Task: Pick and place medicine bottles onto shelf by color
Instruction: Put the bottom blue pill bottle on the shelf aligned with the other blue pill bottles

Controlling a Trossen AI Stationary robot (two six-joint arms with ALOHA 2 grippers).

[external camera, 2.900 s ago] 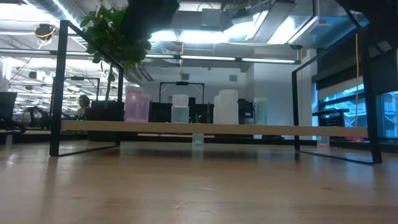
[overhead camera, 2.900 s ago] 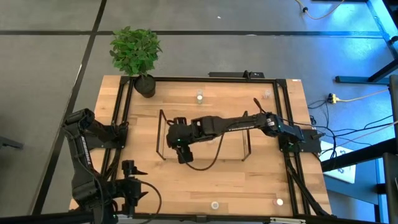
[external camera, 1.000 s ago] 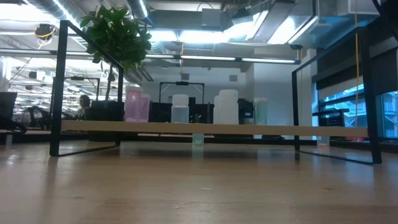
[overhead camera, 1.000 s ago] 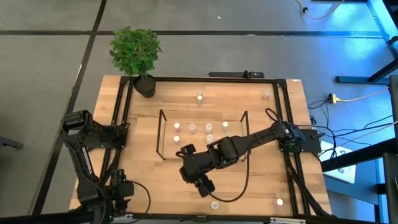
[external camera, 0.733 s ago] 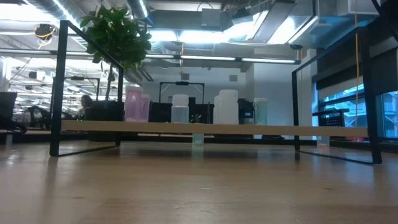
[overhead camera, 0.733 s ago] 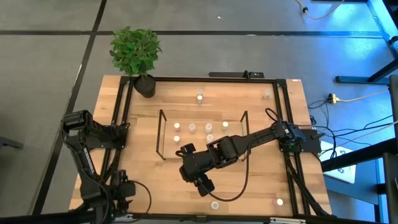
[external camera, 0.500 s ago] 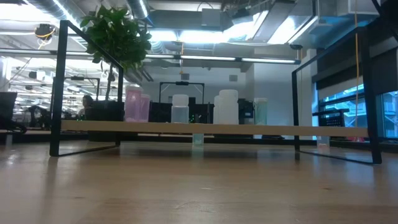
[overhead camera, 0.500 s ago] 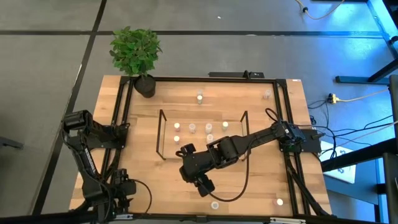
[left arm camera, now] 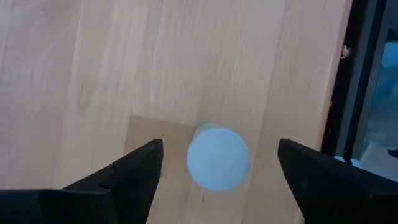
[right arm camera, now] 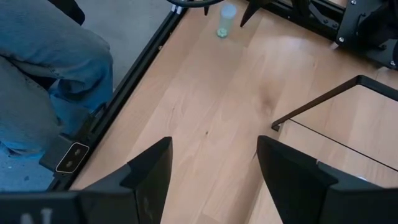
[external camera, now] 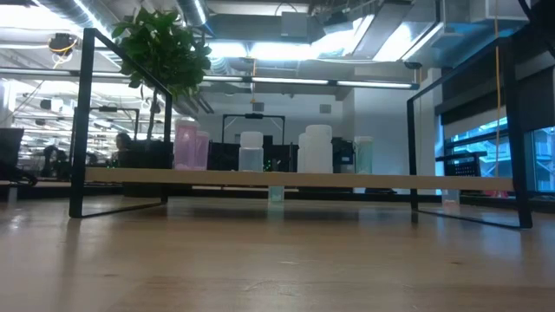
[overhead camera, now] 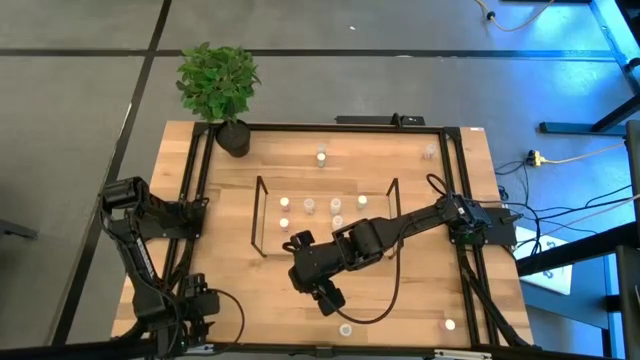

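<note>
In the left wrist view a small bottle with a pale blue-green top (left arm camera: 217,158) stands upright on the table at the near left corner. My left gripper (left arm camera: 221,149) (overhead camera: 200,303) hangs over it, open, one finger on each side with a gap to the bottle. The right wrist view shows this greenish bottle (right arm camera: 225,23) farther off. My right gripper (overhead camera: 333,302) (right arm camera: 214,146) hovers open over bare wood in front of the shelf (overhead camera: 258,215). Several bottles (overhead camera: 310,205) stand on the shelf's board (external camera: 347,179).
Loose bottles stand near the far edge (overhead camera: 321,155) (overhead camera: 429,152) and near the front edge (overhead camera: 345,329) (overhead camera: 449,324). A potted plant (overhead camera: 220,85) sits at the far left corner. A black frame (overhead camera: 195,180) rings the table. A person's leg in jeans (right arm camera: 43,68) shows beyond the table's edge.
My left gripper has come down a long way toward the table at the near left corner and has stayed open. My right arm has moved across and risen a little.
</note>
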